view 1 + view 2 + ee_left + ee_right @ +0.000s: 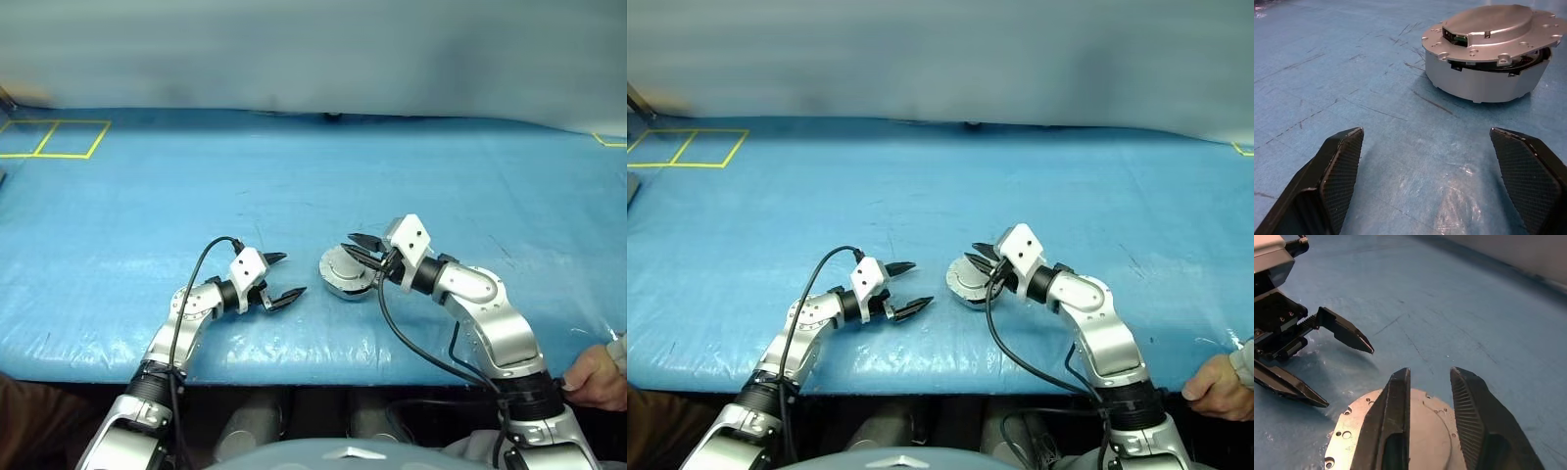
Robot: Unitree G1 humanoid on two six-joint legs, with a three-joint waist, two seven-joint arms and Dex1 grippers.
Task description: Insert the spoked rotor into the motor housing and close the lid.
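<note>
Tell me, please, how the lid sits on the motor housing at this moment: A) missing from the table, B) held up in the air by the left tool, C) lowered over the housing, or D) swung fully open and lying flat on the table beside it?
C: the left wrist view shows the lid lying on top of the motor housing, with only a narrow gap visible under its edge.

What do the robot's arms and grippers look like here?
Both arms are silver-grey metal segments with black joints. Each wrist carries a white box, with a black cable looping back along the arm. The left gripper and right gripper each have two pointed black fingers, cross-hatched on their inner pads.
</note>
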